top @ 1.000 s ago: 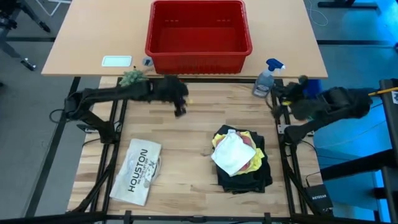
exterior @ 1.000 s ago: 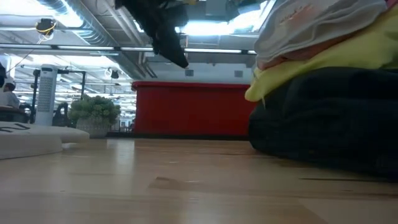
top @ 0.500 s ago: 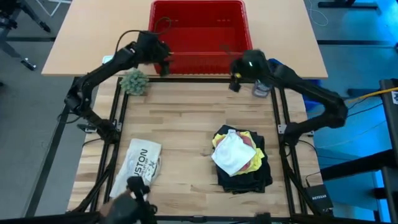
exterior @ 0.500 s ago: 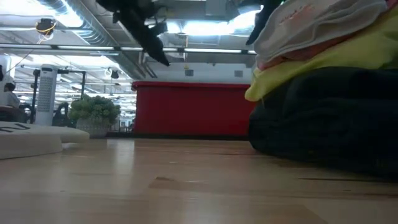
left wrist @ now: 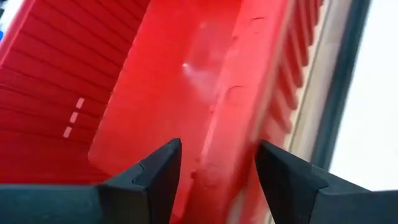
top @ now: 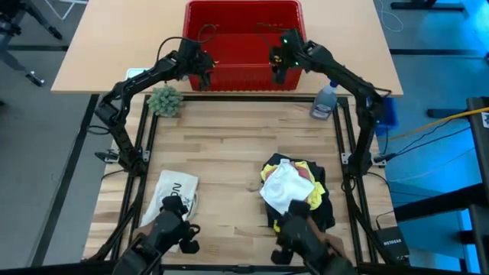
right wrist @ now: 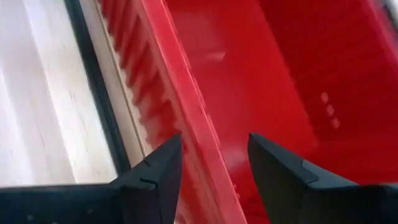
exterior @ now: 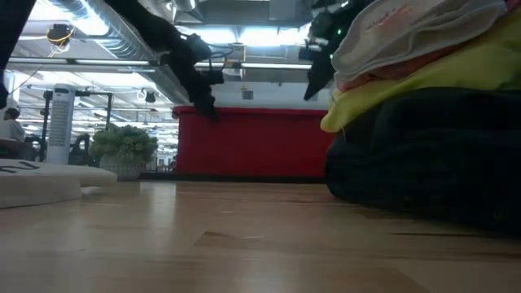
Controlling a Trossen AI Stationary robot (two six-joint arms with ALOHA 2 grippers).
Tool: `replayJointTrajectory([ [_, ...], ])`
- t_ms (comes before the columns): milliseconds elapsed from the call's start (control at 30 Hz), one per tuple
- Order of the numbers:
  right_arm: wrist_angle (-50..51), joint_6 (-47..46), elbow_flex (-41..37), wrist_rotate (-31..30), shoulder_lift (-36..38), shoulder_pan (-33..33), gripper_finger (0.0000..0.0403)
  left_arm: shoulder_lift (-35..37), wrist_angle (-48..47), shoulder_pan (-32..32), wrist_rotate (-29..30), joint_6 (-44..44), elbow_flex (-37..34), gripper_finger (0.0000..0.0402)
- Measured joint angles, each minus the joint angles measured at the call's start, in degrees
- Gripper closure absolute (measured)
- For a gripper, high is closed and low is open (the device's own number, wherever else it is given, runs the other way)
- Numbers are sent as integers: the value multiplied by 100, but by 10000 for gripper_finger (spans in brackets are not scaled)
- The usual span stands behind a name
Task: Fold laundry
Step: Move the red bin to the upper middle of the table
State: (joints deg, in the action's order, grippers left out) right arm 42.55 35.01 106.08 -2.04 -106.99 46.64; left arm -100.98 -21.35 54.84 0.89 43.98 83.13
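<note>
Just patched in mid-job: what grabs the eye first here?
The red basket at the table's far edge, with the left gripper and right gripper both open astride its near rim. Nearer, right of centre, the laundry sits stacked, white cloth on top.

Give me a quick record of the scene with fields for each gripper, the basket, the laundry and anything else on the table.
left gripper: open, straddling basket's near rim
right gripper: open, straddling the same rim
basket: red, looks empty
laundry: stacked pile, white cloth on top, yellow and black beneath
others: plant, spray bottle, HOUSTON item
</note>
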Motion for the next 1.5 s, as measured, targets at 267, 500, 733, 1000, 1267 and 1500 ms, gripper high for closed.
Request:
replayJointTrajectory([
  [267, 805, 47, 524, 370, -729, 494, 228, -90, 129, 124, 62, 34, 0, 206],
  [500, 852, 87, 529, 565, -842, 600, 255, -195, 167, 269, 33, 116, 2, 223],
  [733, 978, 317, 544, 630, -840, 590, 323, -152, 75, 283, -107, 858, 22, 316],
  [1000, 1469, 104, 946, 778, -636, 589, 323, -77, -1046, 210, -244, 742, 838, 321],
  [1267, 2353, 140, 1770, 1183, -571, 434, 323, -23, -2826, 19, -494, 569, 1906, 327],
  [1500, 3555, -181, 1834, 1161, -172, 61, 323, 19, -4092, -349, -1014, 166, 2431, 332],
])
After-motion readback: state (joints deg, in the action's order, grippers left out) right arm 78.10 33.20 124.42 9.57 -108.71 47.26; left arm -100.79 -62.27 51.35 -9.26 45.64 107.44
